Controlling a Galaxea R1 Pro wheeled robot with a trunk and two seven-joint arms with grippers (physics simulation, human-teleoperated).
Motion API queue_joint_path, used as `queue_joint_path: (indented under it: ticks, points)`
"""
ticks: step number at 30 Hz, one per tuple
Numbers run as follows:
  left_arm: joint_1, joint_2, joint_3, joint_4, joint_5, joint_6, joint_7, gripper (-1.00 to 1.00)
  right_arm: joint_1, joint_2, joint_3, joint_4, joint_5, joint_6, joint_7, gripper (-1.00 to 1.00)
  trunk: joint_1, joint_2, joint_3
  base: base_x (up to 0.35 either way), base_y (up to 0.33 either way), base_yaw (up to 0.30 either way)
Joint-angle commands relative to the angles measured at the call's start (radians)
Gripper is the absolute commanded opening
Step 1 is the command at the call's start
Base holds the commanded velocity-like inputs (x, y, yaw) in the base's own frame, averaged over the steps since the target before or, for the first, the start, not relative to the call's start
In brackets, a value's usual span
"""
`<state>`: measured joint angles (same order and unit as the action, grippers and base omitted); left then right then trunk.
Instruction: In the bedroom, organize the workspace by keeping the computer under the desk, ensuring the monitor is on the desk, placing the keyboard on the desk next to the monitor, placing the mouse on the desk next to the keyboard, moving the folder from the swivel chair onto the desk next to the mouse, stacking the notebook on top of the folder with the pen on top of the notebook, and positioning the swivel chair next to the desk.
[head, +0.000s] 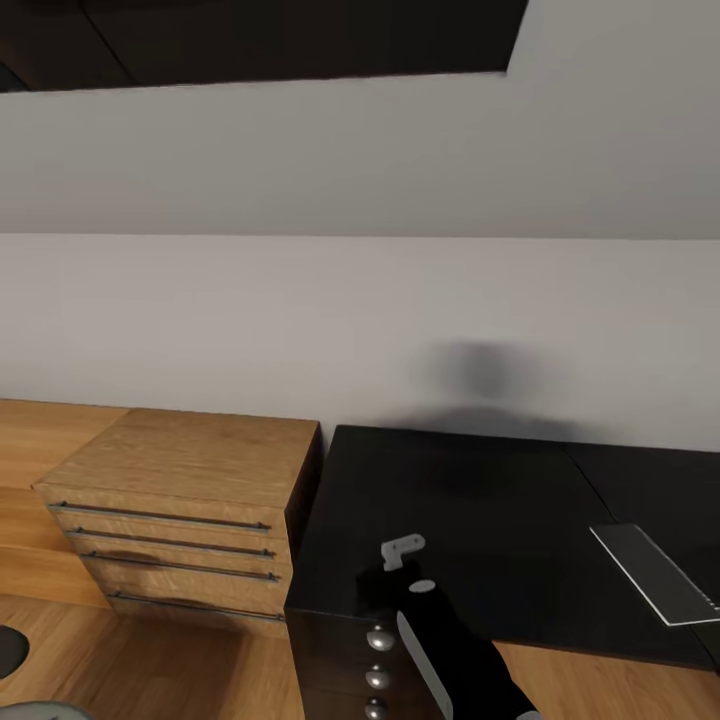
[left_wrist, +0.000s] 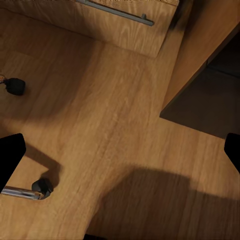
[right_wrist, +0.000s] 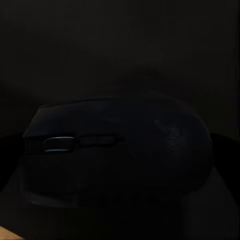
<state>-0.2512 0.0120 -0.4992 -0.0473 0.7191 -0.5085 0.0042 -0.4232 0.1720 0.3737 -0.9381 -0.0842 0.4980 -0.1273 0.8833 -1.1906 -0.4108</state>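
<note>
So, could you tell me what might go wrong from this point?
The mouse at the right pincer is near the desk's front corner; released here it might slip off the edge. It is also far from the keyboard, so it would miss its place. The open left pincer hangs low by a chair castor and might bump it.

The desk (head: 470, 500) looked matt black, its drawer knobs (head: 379, 638) shiny metal. The dresser (head: 190, 470) was grained light wood with brushed metal bar handles. The floor (left_wrist: 110, 135) was satin wood planks. The mouse (right_wrist: 120, 150) looked dark matt plastic.
</note>
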Motion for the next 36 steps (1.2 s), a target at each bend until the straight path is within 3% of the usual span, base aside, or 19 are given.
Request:
queue_joint_path:
  ticks: [1,6,8,15,19,22,28,36]
  points:
    - [0.000,0.000,-0.008,0.000,0.009,-0.002,0.000,1.00,-0.001,0.000,0.003,-0.008,-0.009,0.009,-0.009,-1.00,-0.004,0.007,0.002,0.000,0.000,0.000]
    - [0.000,0.000,-0.008,0.000,0.008,-0.002,0.000,1.00,-0.001,-0.002,-0.004,-0.079,-0.009,0.126,-0.022,-1.00,-0.023,0.042,0.018,0.000,0.000,0.000]
    - [0.000,-0.001,-0.009,0.000,0.009,-0.002,0.000,1.00,-0.001,-0.002,-0.012,-0.115,-0.011,0.169,-0.066,-1.00,-0.031,0.056,0.024,0.000,0.000,0.000]
    - [0.000,-0.003,-0.010,0.000,0.009,-0.001,0.000,1.00,-0.001,-0.003,-0.040,-0.148,-0.016,0.199,-0.195,-1.00,-0.058,0.105,0.046,0.000,0.000,0.000]
    - [0.000,-0.004,-0.011,0.000,0.009,-0.001,0.000,1.00,-0.001,-0.005,-0.125,-0.168,-0.017,0.214,-0.228,-1.00,-0.073,0.133,0.059,0.000,0.000,0.000]
    - [0.000,-0.004,-0.010,0.000,0.010,-0.001,0.000,1.00,0.000,-0.006,-0.183,-0.250,-0.017,0.257,-0.238,-1.00,-0.084,0.154,0.068,0.000,0.000,0.000]
    - [0.000,-0.006,-0.012,0.000,0.008,-0.001,0.000,1.00,0.000,-0.006,-0.202,-0.300,-0.011,0.284,-0.244,-1.00,-0.107,0.196,0.087,0.000,0.000,-0.042]
    - [0.000,-0.007,-0.014,0.000,0.008,0.000,0.000,1.00,0.000,-0.006,-0.203,-0.318,-0.009,0.287,-0.246,-1.00,-0.107,0.196,0.087,0.000,0.000,-0.127]
